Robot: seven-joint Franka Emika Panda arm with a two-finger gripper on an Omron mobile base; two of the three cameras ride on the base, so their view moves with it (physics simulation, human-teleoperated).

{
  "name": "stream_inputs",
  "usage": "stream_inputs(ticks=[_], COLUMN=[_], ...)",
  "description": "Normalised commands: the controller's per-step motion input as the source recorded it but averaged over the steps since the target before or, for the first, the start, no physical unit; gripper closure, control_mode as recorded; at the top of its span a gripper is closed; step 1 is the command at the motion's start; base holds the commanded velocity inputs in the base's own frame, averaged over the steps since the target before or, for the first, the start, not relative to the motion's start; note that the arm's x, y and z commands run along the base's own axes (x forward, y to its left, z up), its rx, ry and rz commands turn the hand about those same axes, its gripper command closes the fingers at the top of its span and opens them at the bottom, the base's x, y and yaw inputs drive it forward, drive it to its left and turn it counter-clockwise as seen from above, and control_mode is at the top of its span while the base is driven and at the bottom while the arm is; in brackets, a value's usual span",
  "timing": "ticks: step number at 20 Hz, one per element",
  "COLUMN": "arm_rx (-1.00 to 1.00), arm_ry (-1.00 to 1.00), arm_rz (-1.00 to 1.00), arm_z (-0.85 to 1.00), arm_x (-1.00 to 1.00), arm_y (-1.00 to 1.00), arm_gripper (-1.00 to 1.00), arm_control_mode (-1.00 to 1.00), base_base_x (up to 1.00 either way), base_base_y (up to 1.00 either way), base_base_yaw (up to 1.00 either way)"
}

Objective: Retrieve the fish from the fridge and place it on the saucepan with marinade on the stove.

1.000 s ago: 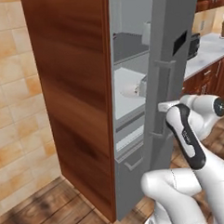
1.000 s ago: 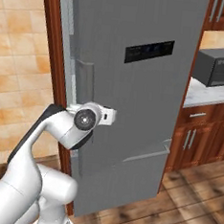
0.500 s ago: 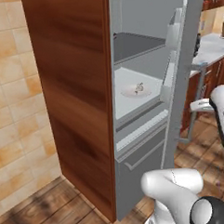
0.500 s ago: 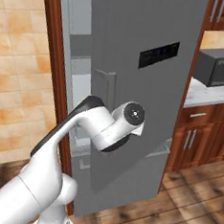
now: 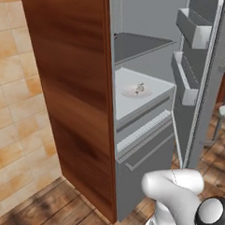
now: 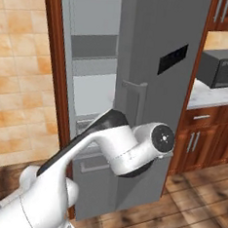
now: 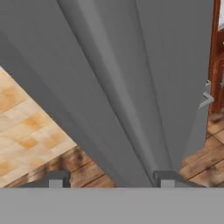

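The fridge was pictured with its door swung wide, the door shelves exposed in the left base view. The fish was seen lying on a pale round plate on the white middle shelf, above the bottom drawer. In the hand view, the gripper was shown with its fingertips standing apart, nothing held between them, the grey door edge just ahead. A microwave was visible on the counter beyond.
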Motion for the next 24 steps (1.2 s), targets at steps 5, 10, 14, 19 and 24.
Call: stream_inputs(ticks=[5, 10, 14, 19, 24], arm_rx=[-0.03, -0.07, -0.06, -0.18, -0.22], arm_ry=[-0.24, -0.24, -0.24, -0.12, 0.01], arm_rz=[-0.05, 0.00, 0.00, -0.02, -0.05], arm_z=[0.00, 0.01, 0.06, -0.01, -0.07], arm_x=[-0.79, -0.32, -0.25, -0.14, 0.38], arm_y=[0.15, 0.36, 0.22, 0.74, 0.99], arm_gripper=[-1.00, -1.00, -1.00, -1.00, -1.00], arm_control_mode=[-1.00, -1.00, -1.00, -1.00, -1.00], base_base_x=[0.00, 0.00, 0.00, 0.00, 0.00], base_base_y=[0.00, 0.00, 0.00, 0.00, 0.00], base_base_yaw=[0.00, 0.00, 0.00, 0.00, 0.00])
